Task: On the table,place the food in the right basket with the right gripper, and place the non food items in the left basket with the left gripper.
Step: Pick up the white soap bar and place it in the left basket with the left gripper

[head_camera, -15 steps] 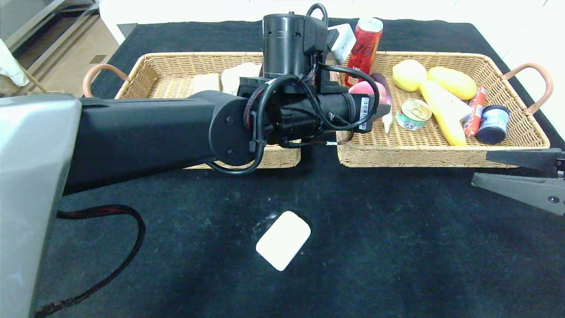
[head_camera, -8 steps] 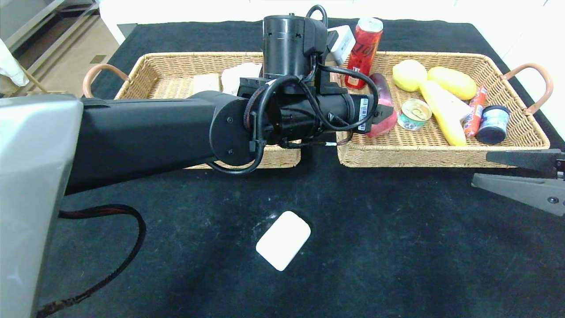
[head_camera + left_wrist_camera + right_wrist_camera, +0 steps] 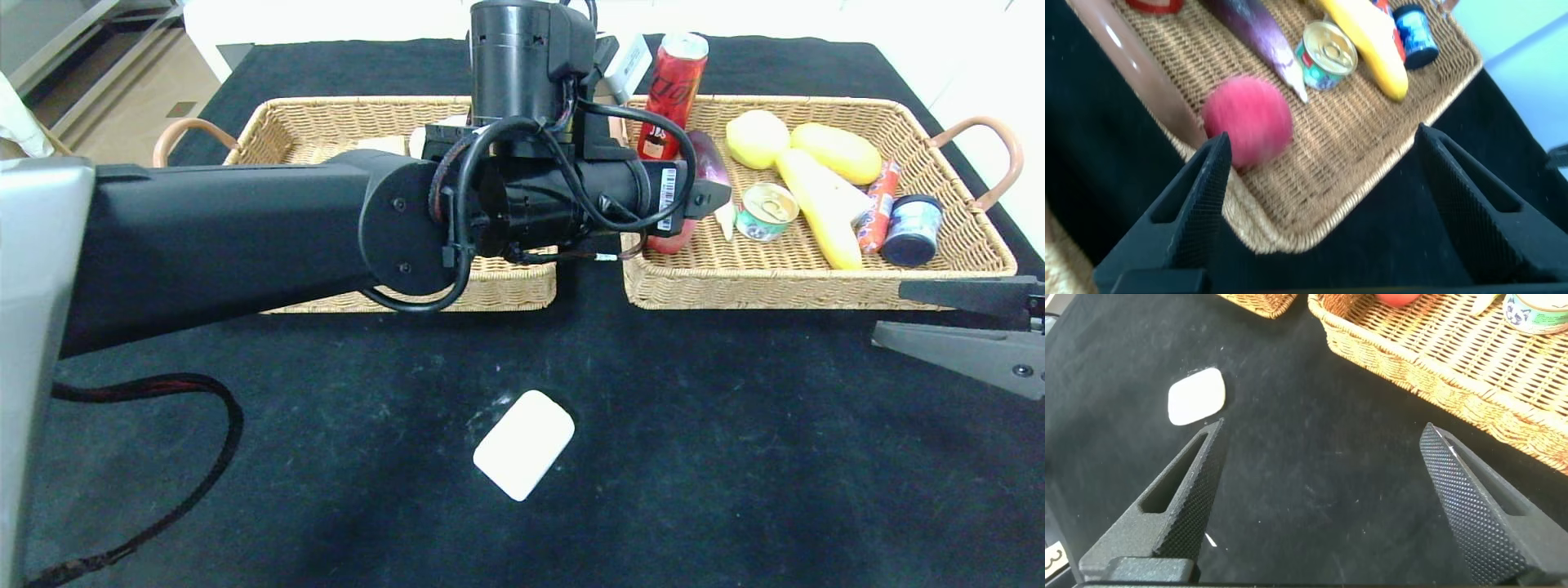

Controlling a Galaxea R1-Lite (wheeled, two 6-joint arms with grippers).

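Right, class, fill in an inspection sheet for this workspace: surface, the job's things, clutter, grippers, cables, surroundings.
Surface: black cloth table, faint pale smudges.
Job's things: white rounded soap-like block lies loose on the cloth; right wicker basket holds a pink round fruit, purple eggplant, green-labelled tin can, yellow banana, two yellow fruits, red sausage stick, blue-lidded jar; left wicker basket holds pale items, mostly hidden.
Clutter: red drink can standing at the basket's far edge.
Grippers: left gripper open above the right basket's near corner; right gripper open, parked over the cloth.
Cables: red-black braided cable looping on the table.
Surroundings: pale floor at far left.
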